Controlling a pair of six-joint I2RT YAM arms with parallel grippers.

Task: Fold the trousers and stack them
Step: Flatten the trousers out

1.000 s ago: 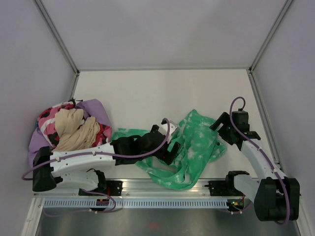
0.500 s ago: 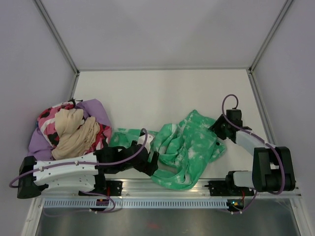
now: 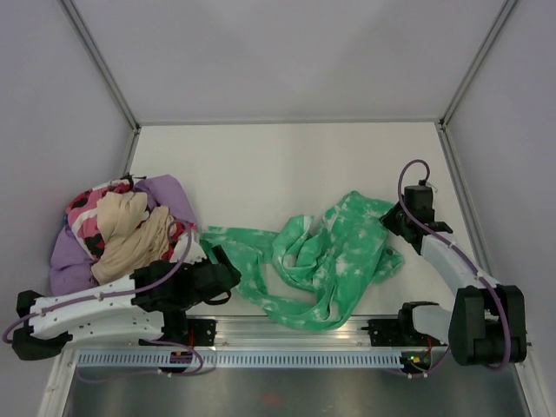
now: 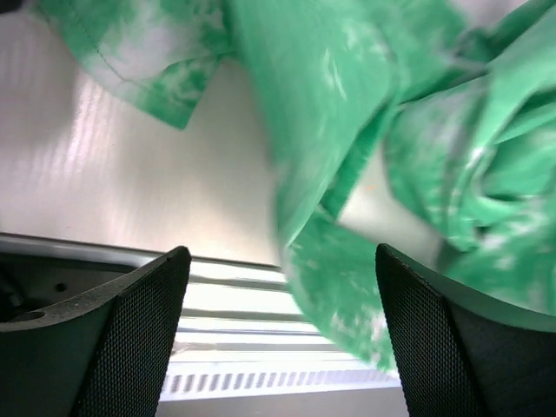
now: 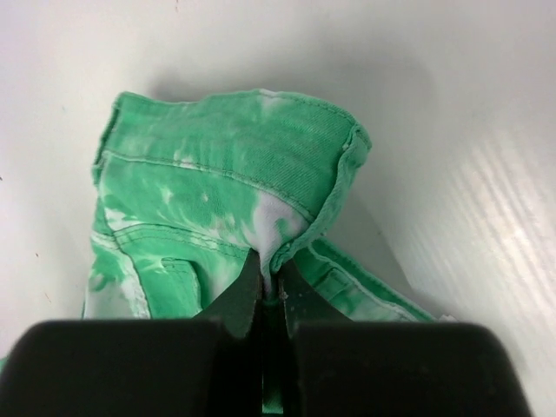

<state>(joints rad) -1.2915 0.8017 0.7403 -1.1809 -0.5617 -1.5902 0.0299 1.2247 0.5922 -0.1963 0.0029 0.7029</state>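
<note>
The trousers (image 3: 326,256), bright green with white mottling, lie crumpled near the table's front, one leg trailing left. My right gripper (image 3: 393,222) is at their far right edge. In the right wrist view the jaws (image 5: 271,280) are shut on a pinched fold of the stitched waist hem (image 5: 234,165). My left gripper (image 3: 222,274) sits low at the left end of the trailing leg. Its fingers (image 4: 280,261) stand wide apart with nothing between them, and green fabric (image 4: 391,113) lies just ahead of them.
A heap of other clothes (image 3: 130,228), beige, pink-patterned and purple, sits at the left wall. A metal rail (image 3: 295,332) runs along the table's near edge. Grey walls close in the left, right and back.
My right gripper has shut on the trousers' edge and drawn it a little rightward. The left arm has pulled back to the left, off the fabric, staying open.
</note>
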